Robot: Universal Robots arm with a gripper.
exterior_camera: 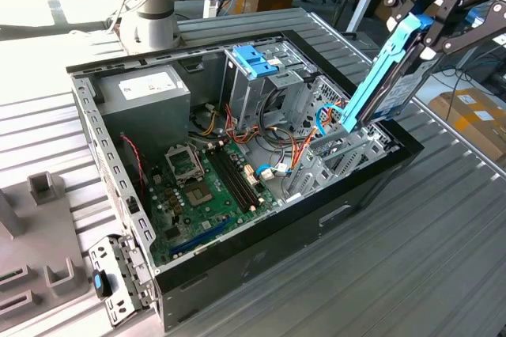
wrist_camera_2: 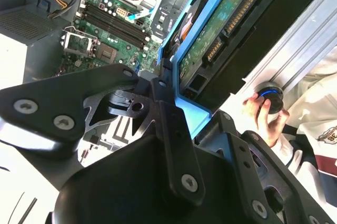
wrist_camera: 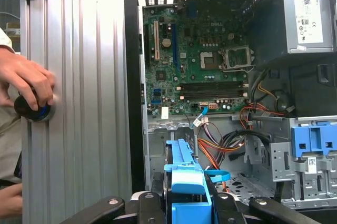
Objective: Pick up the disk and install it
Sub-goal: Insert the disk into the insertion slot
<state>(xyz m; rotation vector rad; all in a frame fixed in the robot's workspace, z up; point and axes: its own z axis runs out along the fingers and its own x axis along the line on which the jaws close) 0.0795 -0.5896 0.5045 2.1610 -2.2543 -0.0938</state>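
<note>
case (exterior_camera: 332, 218): lies open on the table (exterior_camera: 395, 289), inside facing up.
motherboard (exterior_camera: 202, 187): flat on the case floor.
power supply (exterior_camera: 146, 100): in a case corner; in the exterior view we place it behind the motherboard.
drive cage (exterior_camera: 257, 64): inside the case, to the exterior view's right of the power supply.
disk (exterior_camera: 387, 76): tilted above the case corner at the exterior view's right, clamped in the gripper (exterior_camera: 423, 27).
arm base (exterior_camera: 150, 20): on the table, behind the case.
hand (wrist_camera: 26, 84): we see it on a knob (wrist_camera: 34, 111), outside the case.
</note>
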